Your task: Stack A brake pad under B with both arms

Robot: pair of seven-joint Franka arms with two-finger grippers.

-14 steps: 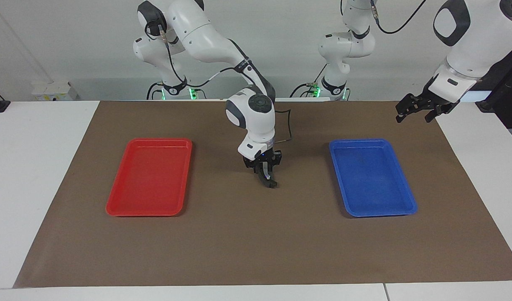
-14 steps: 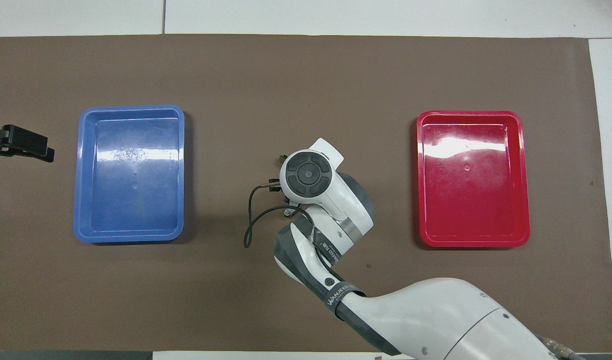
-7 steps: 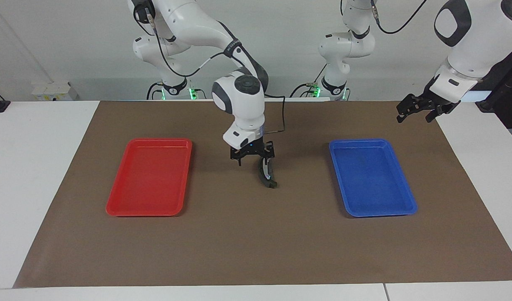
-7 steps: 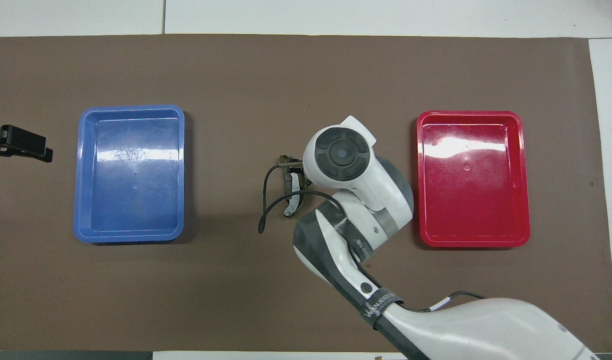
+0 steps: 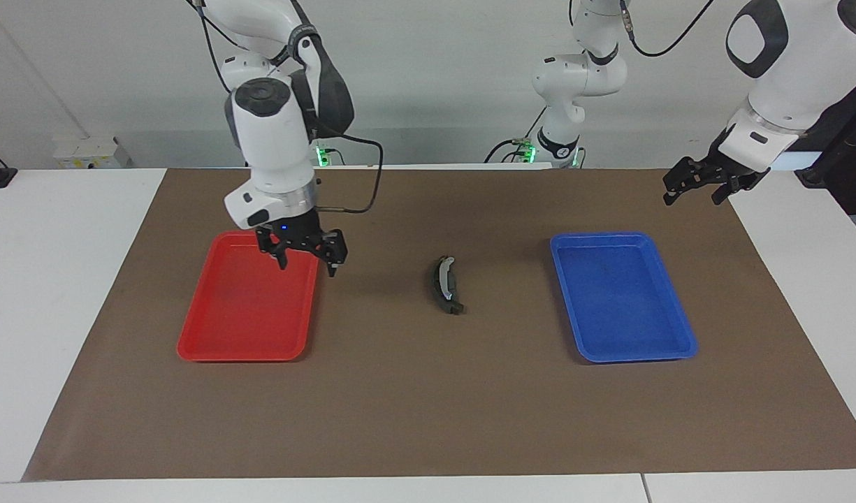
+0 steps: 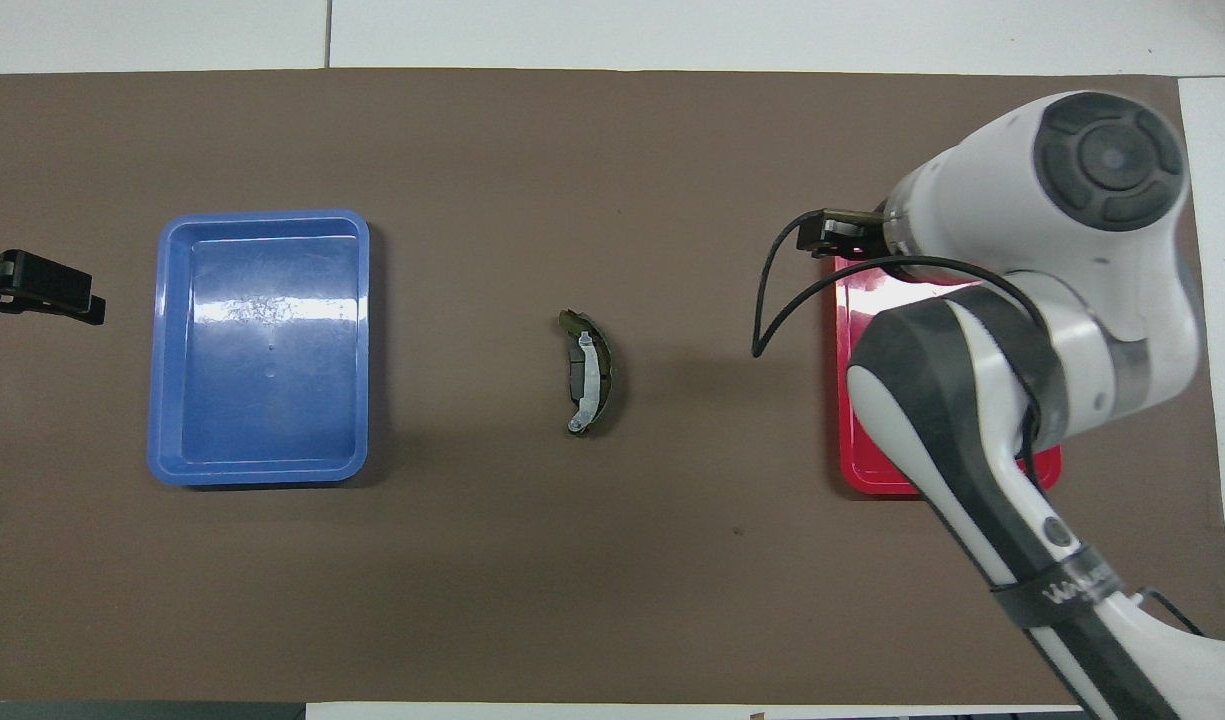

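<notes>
Now, stack: B [image 5: 444, 286] lies on the brown mat in the middle of the table [image 5: 64, 293], between the red tray [image 5: 249, 299] and the blue tray [image 5: 622, 297]; under its silver strip the overhead view shows a dark grey pad, A brake pad [image 6: 573, 362], I judge.
Long axis: runs from nearer the robots to farther from them.
Right gripper: the right gripper [image 5: 303, 254] hangs over the red tray's edge, fingers spread and holding nothing; B lies toward the left arm's end from it.
Left gripper: the left gripper [image 5: 698, 183] waits over the mat's end by the blue tray, well apart from B; jaws spread, empty.
Nearer arm: the right.
Views: overhead shows strip and pad; facing shows the right gripper's height.
Progress: stacking looks done.
</notes>
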